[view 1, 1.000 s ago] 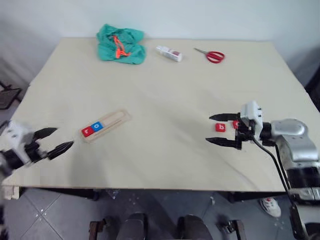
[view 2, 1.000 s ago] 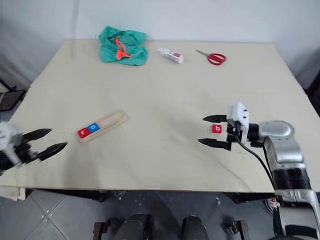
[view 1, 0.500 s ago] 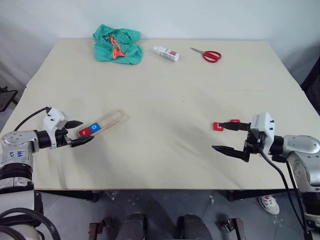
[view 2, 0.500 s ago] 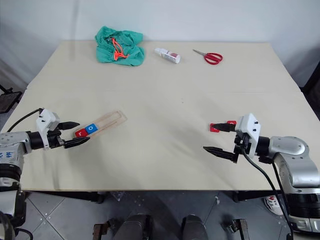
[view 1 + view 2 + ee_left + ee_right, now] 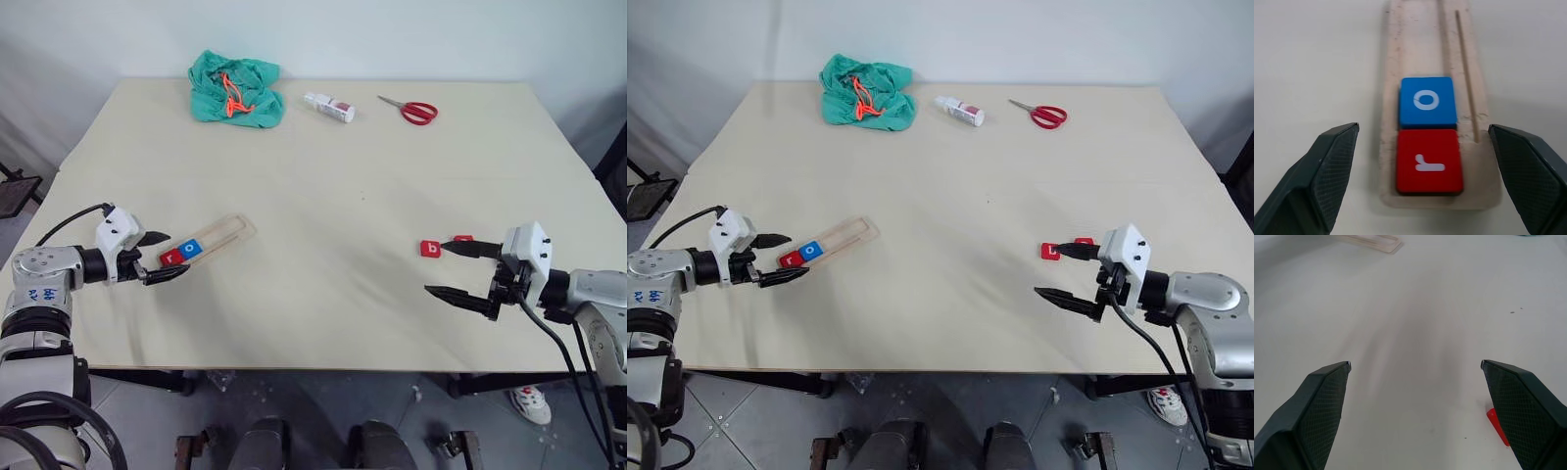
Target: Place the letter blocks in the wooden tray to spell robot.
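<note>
The wooden tray (image 5: 217, 236) lies on the table's left, with a red letter block "r" (image 5: 1429, 160) at its near end and a blue "o" (image 5: 1427, 101) just beyond it in the groove. My left gripper (image 5: 178, 254) is open and straddles that end, its fingers (image 5: 1332, 156) clear of the wood. On the right lies a red "b" block (image 5: 430, 249). A second red block (image 5: 463, 238) is partly hidden behind a finger. My right gripper (image 5: 435, 266) is open and empty, its upper fingertip just right of the "b".
Along the far edge lie a green cloth (image 5: 236, 88), a small white bottle (image 5: 329, 106) and red-handled scissors (image 5: 414, 110). A wide stretch of bare table (image 5: 333, 206) separates the tray from the red blocks.
My left gripper came in from the table's left edge to the tray's near end. My right gripper drew back from around the "b" block toward the right and the near edge.
</note>
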Motion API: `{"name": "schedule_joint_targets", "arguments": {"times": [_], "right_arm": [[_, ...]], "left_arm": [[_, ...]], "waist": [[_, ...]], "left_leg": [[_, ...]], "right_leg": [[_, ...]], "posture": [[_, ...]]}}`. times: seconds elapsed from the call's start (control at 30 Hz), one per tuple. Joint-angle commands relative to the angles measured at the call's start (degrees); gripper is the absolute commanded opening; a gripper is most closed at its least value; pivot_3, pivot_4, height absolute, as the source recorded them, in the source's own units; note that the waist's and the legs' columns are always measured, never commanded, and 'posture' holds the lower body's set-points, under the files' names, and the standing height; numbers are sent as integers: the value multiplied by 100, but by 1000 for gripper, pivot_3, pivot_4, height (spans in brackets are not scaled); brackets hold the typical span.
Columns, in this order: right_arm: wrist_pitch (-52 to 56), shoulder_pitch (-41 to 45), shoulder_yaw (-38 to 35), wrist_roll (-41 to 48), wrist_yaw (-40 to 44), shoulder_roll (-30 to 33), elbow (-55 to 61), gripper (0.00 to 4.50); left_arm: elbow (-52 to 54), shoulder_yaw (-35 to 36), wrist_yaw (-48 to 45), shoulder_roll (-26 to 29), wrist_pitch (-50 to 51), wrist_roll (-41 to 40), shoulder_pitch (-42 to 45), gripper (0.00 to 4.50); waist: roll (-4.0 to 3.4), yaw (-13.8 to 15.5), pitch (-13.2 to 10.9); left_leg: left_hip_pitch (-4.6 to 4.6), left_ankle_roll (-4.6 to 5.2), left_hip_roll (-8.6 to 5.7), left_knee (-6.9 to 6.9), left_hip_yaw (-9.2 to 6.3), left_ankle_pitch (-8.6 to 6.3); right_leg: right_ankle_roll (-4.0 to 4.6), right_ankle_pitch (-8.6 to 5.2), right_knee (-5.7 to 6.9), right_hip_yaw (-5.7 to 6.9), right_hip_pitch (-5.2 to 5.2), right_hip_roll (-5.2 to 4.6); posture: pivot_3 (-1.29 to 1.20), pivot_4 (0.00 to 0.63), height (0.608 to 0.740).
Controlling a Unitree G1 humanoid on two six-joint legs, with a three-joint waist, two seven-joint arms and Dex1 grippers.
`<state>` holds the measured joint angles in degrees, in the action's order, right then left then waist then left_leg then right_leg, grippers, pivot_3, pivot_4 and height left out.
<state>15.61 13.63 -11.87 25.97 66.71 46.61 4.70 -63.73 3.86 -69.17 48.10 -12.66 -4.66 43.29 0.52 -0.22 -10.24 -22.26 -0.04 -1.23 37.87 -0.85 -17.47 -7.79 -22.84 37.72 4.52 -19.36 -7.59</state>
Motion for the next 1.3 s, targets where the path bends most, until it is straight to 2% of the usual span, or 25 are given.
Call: {"name": "schedule_joint_targets", "arguments": {"times": [0.03, 0.4, 0.57, 0.7, 0.9, 1.13, 1.3], "right_arm": [[-64, 117, -136, 84, -6, 109, 90, 4459], [-99, 346, 8, 19, 76, 106, -91, 4459], [-101, 406, 15, -1, 90, 91, -132, 4500], [-118, 442, 22, -11, 105, 80, -179, 4500], [-129, 327, -72, 143, 475, 176, -296, 4500], [-421, 63, -82, 230, 1301, 406, -452, 4500], [-477, 2, -211, 170, 1176, 448, -521, 4500]], "left_arm": [[-76, -81, -107, 61, 156, 131, -194, 4500], [-221, -83, 15, 24, 285, 212, -183, 4500], [-68, -7, -155, -37, 294, 80, -177, 3419], [211, 106, -401, -125, 333, -119, -169, 3401], [1803, -17, -862, -505, 748, -438, -397, 3401], [3384, -379, -791, -1061, 1347, -530, -562, 3401], [4345, -822, -657, -1540, 1641, -516, -689, 3401]], "waist": [[0, -1, 0], [0, -9, 0], [0, -6, 0], [0, -3, 0], [3, 41, -2], [8, 0, -4], [8, 13, -5]], "left_leg": [[0, 0, 2, 1, -3, 0], [2, 0, 3, 1, 1, 0], [2, 0, 2, 1, 1, 0], [1, 0, 2, 1, 0, 0], [-15, 2, -4, 15, -14, -1], [-25, 3, 0, 13, -14, -1], [-23, 3, 5, 11, -4, -1]], "right_leg": [[0, 0, 1, 2, 1, 2], [0, 0, 1, 0, 1, 1], [0, 0, 2, 0, 1, 0], [0, 0, 1, 0, 1, 0], [0, 0, -1, 1, 1, -2], [0, 0, -20, 1, 3, 5], [0, 0, -25, 0, 3, 8]], "posture": [[0, 150, 740], [0, 150, 740], [0, 150, 740], [0, 150, 740], [0, 150, 740], [0, 150, 740], [0, 150, 740]]}}
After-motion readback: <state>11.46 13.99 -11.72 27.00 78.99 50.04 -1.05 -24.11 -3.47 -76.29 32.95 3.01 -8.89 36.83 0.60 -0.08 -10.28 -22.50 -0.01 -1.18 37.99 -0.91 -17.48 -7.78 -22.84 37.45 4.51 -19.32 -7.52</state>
